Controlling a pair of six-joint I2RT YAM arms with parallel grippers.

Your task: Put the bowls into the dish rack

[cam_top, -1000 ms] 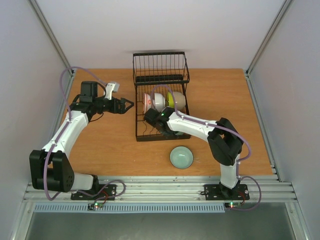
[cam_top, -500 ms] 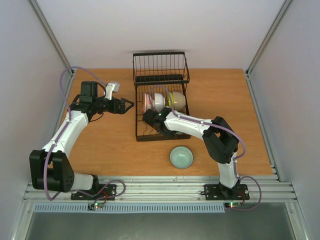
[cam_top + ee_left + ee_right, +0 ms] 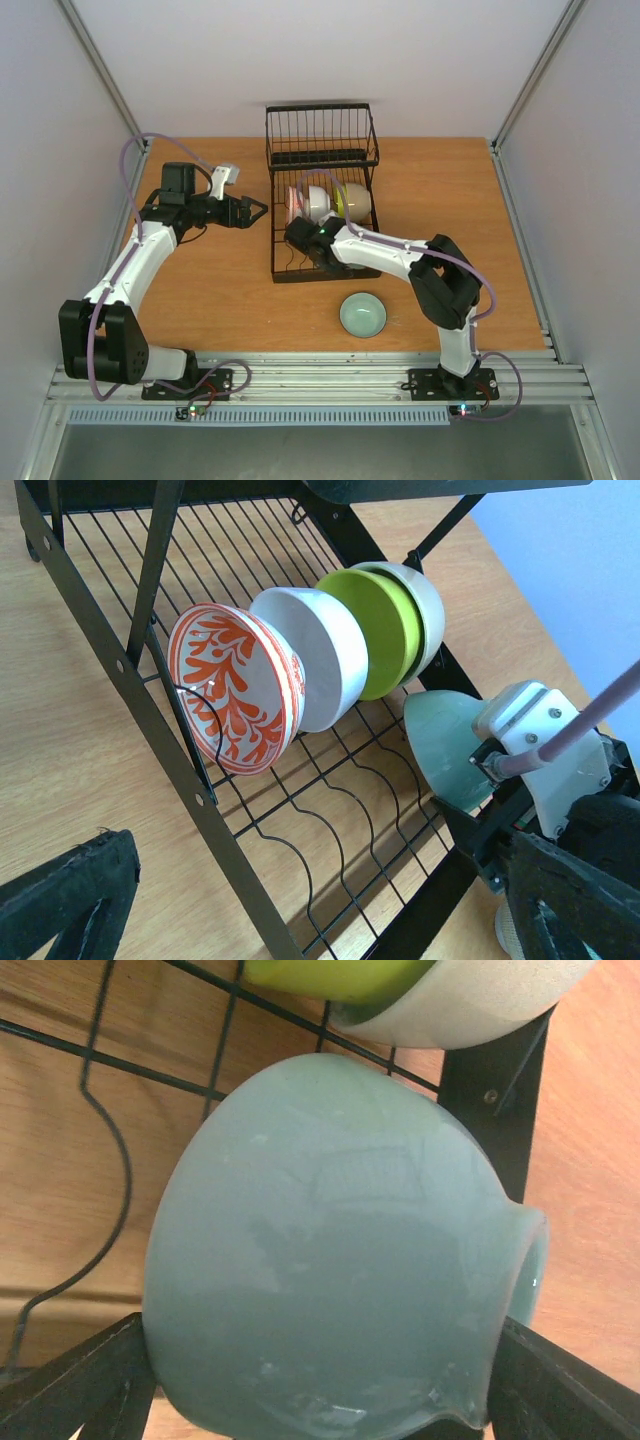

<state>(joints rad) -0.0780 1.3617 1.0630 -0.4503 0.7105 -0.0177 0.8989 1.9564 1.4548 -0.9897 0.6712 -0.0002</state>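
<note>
Right jaws around celadon bowl (image 3: 320, 1250) at dish rack (image 3: 320, 130)

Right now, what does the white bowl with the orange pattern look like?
The round white bowl with a red-orange leafy pattern looks like ceramic. It stands on its edge, tilted, on the black wire dish rack, first in a row, leaning on a plain white bowl. Its patterned side faces the left wrist camera.

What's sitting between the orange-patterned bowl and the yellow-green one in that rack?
The plain white bowl, standing on edge between the orange-patterned bowl and the yellow-green bowl. The left wrist view shows it best.
</note>
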